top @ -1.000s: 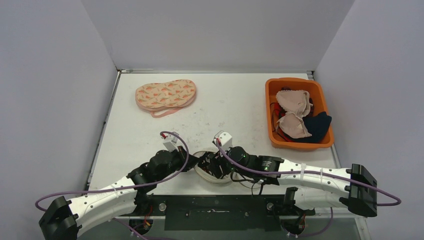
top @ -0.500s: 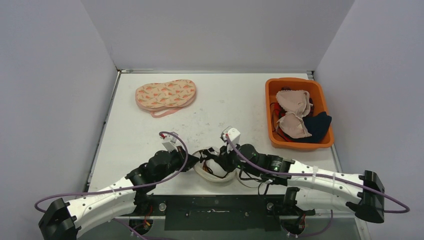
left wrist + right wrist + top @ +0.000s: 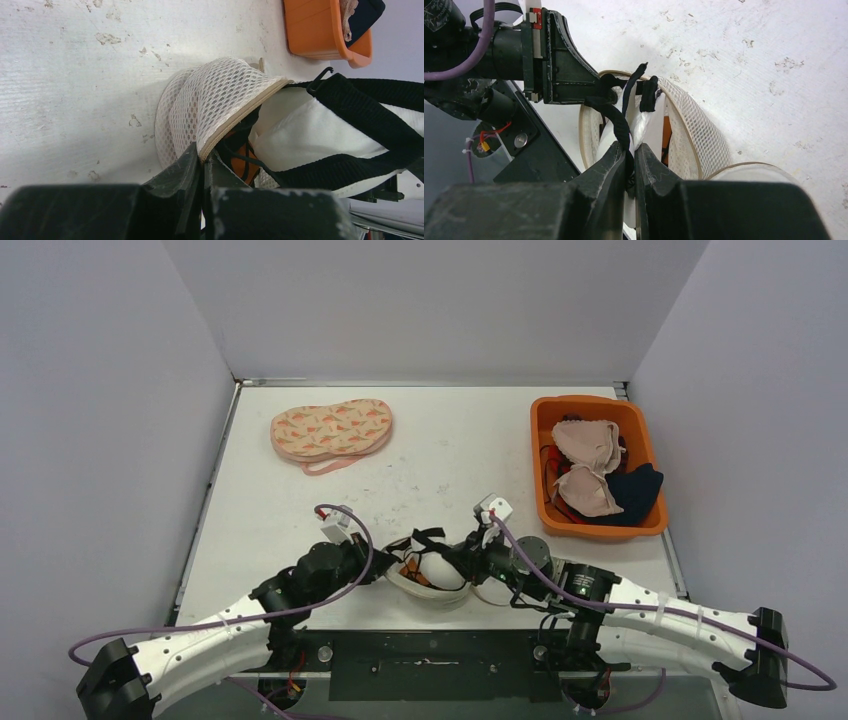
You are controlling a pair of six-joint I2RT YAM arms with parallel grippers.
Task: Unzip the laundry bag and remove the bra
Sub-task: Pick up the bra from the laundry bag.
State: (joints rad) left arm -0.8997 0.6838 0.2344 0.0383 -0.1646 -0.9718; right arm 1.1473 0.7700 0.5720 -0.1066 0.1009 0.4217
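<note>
The laundry bag (image 3: 418,586) sits closest to the arm bases, its zip already undone and its mesh mouth gaping. At the bag's left side the left gripper (image 3: 204,161) is pressed together on the beige zip rim, holding that edge up above the table (image 3: 450,455). At the bag's right side the right gripper (image 3: 630,156) is pinched on the bra (image 3: 315,131), its jaws closed over a black strap (image 3: 616,116) and a fold of white cup. The bra is partly out, one cup and its straps arched above the bag's mouth, while something orange and dark is tucked inside the bag beneath it. The main risk is the bag coming along with the bra. A strap hook or band could snag in the mesh, and if the left gripper's narrow bite on the rim slipped, the whole bag would lift. A pull on the strap alone could also stretch it or slide it out of the jaws, dropping the bra back in. Farther out, to the right of the bag, stands the orange tub (image 3: 598,400) holding other garments. Farther to the bag's left lies a patterned pouch (image 3: 332,430), well apart from it.
</note>
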